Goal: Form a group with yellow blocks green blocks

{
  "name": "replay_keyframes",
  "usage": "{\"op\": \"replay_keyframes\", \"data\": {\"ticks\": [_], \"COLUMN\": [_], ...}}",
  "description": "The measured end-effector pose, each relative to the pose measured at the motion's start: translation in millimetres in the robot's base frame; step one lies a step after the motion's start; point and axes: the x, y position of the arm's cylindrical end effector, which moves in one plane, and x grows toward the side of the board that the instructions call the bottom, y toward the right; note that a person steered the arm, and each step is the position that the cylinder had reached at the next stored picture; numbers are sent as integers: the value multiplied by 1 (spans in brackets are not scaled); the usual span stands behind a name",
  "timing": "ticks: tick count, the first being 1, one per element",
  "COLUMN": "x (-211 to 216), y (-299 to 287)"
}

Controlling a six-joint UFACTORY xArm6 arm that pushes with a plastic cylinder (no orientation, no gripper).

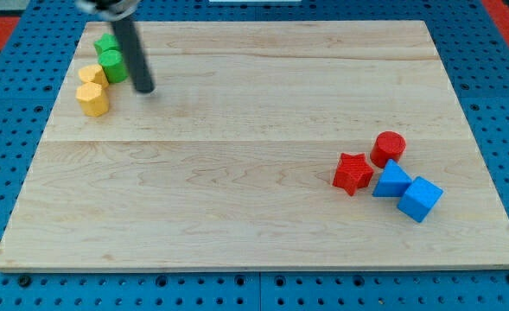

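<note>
Two green blocks sit at the view's top left: a green block (106, 42), partly behind the rod, and a green cylinder (112, 65) just below it. Two yellow blocks lie close by: a yellow block (92, 75) touching the green cylinder's left side, and a yellow hexagonal block (92, 99) just below that. My tip (143, 88) rests on the wooden board (254, 155) just right of and slightly below the green cylinder, a small gap apart from it.
At the view's right stand a red cylinder (389, 147), a red star (352, 173), a blue triangular block (391, 181) and a blue cube (420, 199), clustered together. A blue pegboard surrounds the board.
</note>
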Motion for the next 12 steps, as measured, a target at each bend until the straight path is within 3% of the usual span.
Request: {"op": "replay_keyframes", "data": {"ticks": [1, 3, 4, 6, 7, 9, 10, 11, 12], "x": [-73, -98, -83, -87, -80, -34, -41, -48, -25], "y": [33, -109, -133, -119, -79, -76, -80, -127, -164]}}
